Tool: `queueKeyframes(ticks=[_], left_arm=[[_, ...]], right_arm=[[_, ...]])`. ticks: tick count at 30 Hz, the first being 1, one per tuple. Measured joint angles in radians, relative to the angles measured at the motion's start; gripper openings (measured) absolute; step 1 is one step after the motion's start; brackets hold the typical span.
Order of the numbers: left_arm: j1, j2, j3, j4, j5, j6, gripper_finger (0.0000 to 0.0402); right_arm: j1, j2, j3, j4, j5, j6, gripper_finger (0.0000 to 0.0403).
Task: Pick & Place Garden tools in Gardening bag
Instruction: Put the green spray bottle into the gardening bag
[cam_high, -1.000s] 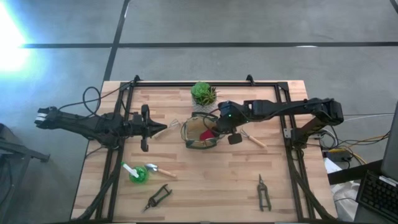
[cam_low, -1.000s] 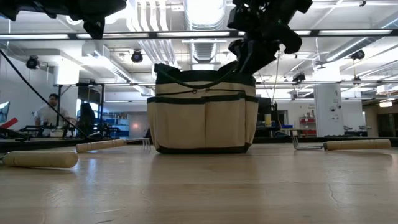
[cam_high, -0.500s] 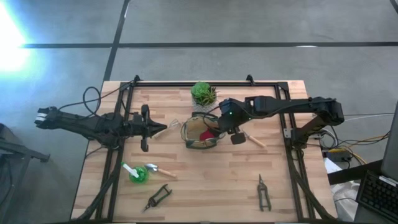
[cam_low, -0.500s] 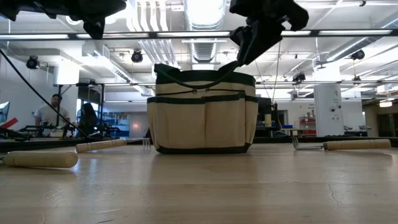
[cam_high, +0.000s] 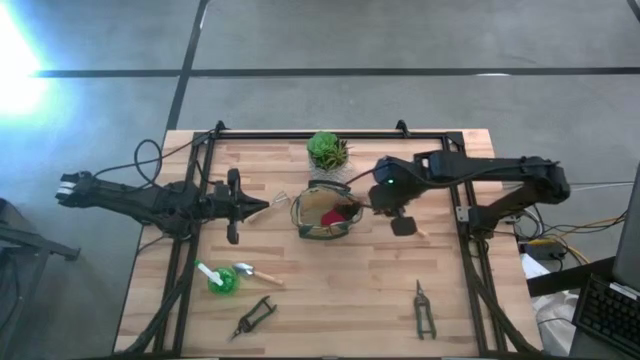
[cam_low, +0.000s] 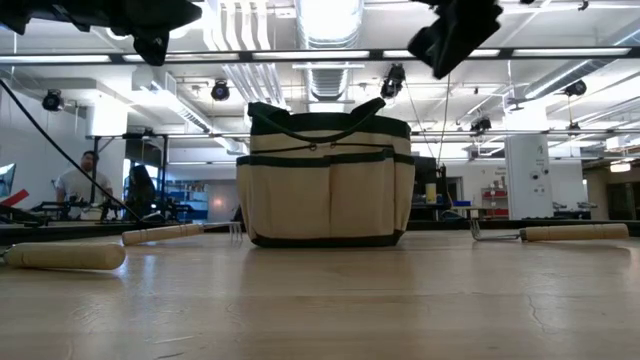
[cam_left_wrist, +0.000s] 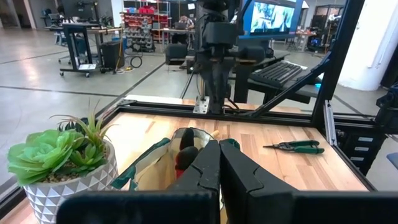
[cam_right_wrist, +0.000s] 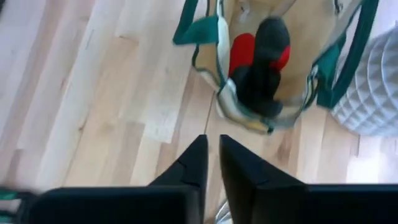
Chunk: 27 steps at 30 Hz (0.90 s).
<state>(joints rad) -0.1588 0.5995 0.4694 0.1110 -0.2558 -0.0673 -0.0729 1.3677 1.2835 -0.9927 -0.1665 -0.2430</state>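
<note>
Right wrist view: right gripper (cam_right_wrist: 213, 152) fingers nearly together, empty (red-and-black item (cam_right_wrist: 261, 62) inside gardening bag (cam_right_wrist: 205, 31)).

No legible text, label, brand, number or sign in any view. Monitor (cam_left_wrist: 268, 17) in the room behind shows a bright picture; nothing on it can be read.

- A light wooden table (cam_high: 330, 290) carries everything.
- The gardening bag (cam_high: 325, 213) stands near its middle, the potted plant (cam_high: 326, 153) just behind it.
- A rake fork (cam_high: 268, 207) lies left of the bag.
- Green-and-white tool (cam_high: 216, 277) and trowel (cam_high: 258, 272) lie front-left, near black pruners (cam_high: 254, 316).
- Second pruners (cam_high: 425, 309) lie front-right.
</note>
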Motion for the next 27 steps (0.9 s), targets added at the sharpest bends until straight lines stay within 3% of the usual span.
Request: queueKeyframes(ticks=[8,20,27], left_arm=[[0.000,0.000,0.000,0.001,0.000,-0.005,0.0005],[0.000,0.000,0.000,0.000,0.000,-0.007,0.0005],[0.000,0.000,0.000,0.000,0.000,-0.008,0.0005]], right_arm=[[0.002,-0.223,-0.138,0.087,0.000,0.078,0.0008],[0.002,-0.661,-0.460,0.271,0.001,0.186,0.0008],[0.001,-0.875,-0.575,0.282,0.003,0.189,0.0008]])
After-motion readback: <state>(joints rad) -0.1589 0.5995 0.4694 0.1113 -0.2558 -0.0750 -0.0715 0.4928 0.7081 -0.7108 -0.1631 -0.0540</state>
